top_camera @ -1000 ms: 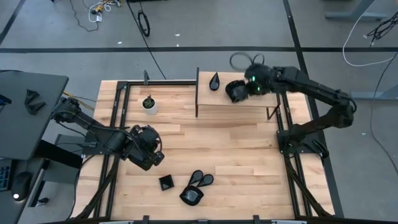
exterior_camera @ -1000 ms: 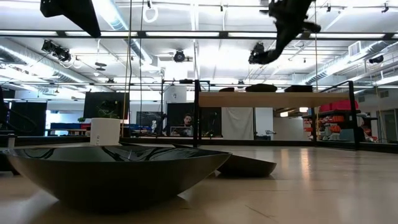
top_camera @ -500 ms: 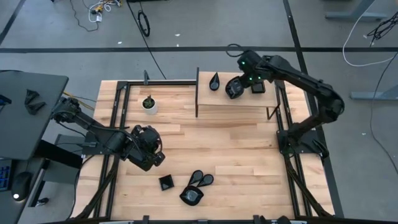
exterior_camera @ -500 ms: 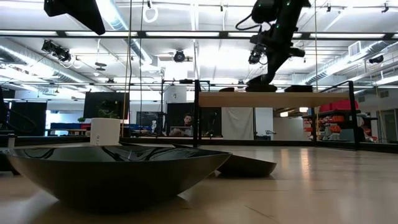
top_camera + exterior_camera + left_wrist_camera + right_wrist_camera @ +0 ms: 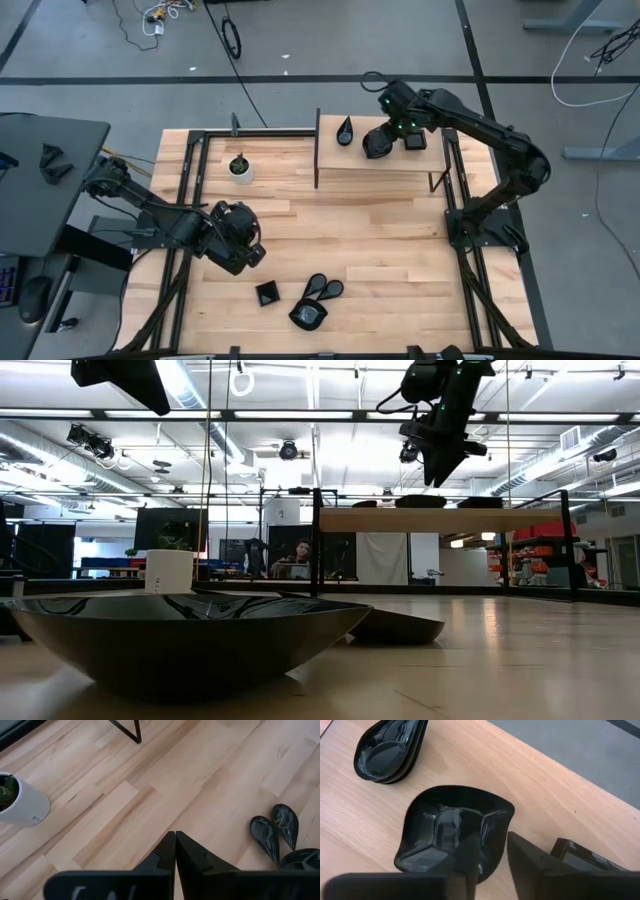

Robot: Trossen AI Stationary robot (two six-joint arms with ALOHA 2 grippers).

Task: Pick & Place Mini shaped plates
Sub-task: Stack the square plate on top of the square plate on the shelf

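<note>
A rounded black mini plate [image 5: 447, 832] lies on its base on the raised wooden shelf [image 5: 380, 168] at the table's far side. It sits between a stack of teardrop plates [image 5: 390, 750] and a square one [image 5: 585, 857]. My right gripper [image 5: 492, 845] hangs open just above it, with its fingers on either side of the plate's rim. In the low view the gripper [image 5: 437, 478] is clear of the plate [image 5: 420, 501]. My left gripper [image 5: 175, 837] is shut and holds nothing, over the table's left middle. More plates [image 5: 308, 300] lie on the table near its front edge.
A white pot with a green plant [image 5: 240, 168] stands at the far left of the table. Black frame posts [image 5: 318, 150] rise at the shelf's left end and along the table's sides. Bare wood lies between the shelf and the front plates.
My right gripper has come down and toward the table's left with the rounded plate, and has set it on the shelf. It has let go. The plate now rests level on the shelf.
</note>
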